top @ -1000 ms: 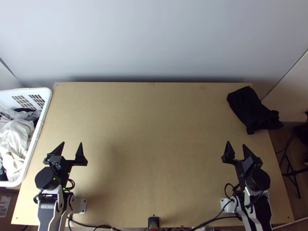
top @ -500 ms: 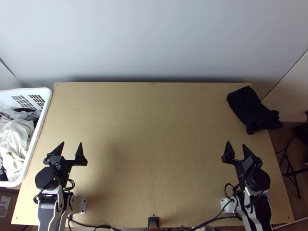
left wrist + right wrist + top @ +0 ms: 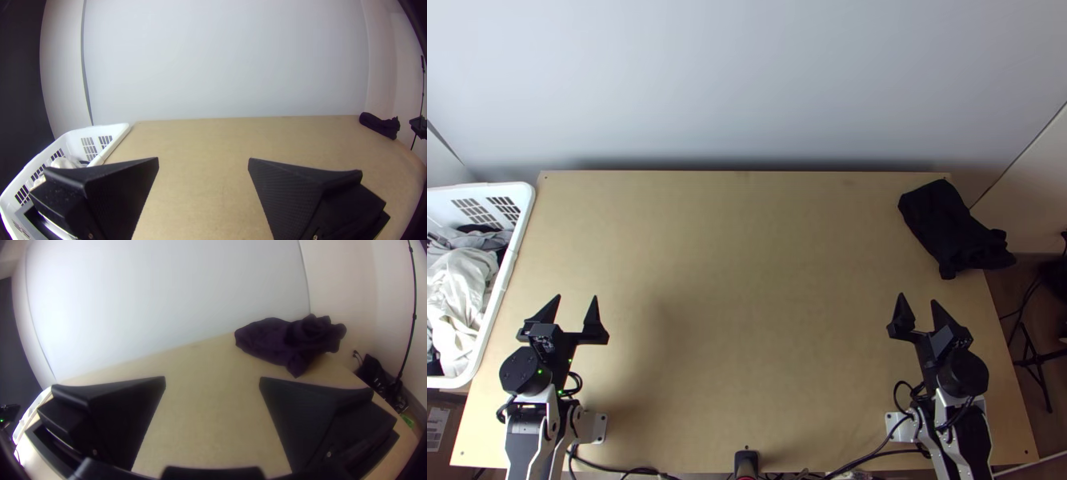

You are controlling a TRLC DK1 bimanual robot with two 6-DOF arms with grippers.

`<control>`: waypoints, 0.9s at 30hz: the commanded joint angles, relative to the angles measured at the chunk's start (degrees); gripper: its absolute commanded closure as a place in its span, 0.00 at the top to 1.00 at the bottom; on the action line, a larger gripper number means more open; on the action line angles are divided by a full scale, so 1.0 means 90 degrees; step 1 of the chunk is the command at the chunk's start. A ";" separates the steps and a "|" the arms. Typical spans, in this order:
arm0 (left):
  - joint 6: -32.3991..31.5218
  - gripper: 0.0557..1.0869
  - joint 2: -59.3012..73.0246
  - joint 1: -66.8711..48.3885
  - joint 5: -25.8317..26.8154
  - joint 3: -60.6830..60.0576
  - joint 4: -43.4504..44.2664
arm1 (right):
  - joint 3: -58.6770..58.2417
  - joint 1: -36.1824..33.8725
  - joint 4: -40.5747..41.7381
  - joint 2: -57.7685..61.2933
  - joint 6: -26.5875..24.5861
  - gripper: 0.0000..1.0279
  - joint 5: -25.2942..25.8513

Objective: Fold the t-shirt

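Note:
A dark cloth [image 3: 951, 230] lies bunched at the table's far right corner, part of it over the right edge; whether it is the t-shirt I cannot tell. My left gripper [image 3: 577, 299] stands open over the near left of the table, nothing between its fingers. My right gripper [image 3: 917, 299] is open too, over the near right, a short way nearer than the cloth. In the left wrist view the left gripper [image 3: 203, 161] has bare table between its fingers. The right wrist view has the right gripper [image 3: 212, 380] apart from the dark cloth [image 3: 284, 340].
A white laundry basket [image 3: 519, 240] with light and dark clothes stands against the table's left side. Bare wooden tabletop [image 3: 747, 280] stretches between the arms and back to the pale wall [image 3: 747, 80]. Cables [image 3: 875, 454] run along the near edge.

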 commanded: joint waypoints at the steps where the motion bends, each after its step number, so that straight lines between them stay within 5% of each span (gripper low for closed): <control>1: 0.0000 0.95 0.0001 0.0000 0.0006 0.0001 0.0001 | 0.0002 0.0002 0.0002 0.0001 0.0002 0.96 0.0000; 27: 0.0000 0.95 0.0040 0.0049 -0.0336 0.0206 0.0353 | 0.0295 0.0373 0.0569 -0.0018 0.0041 0.96 0.0010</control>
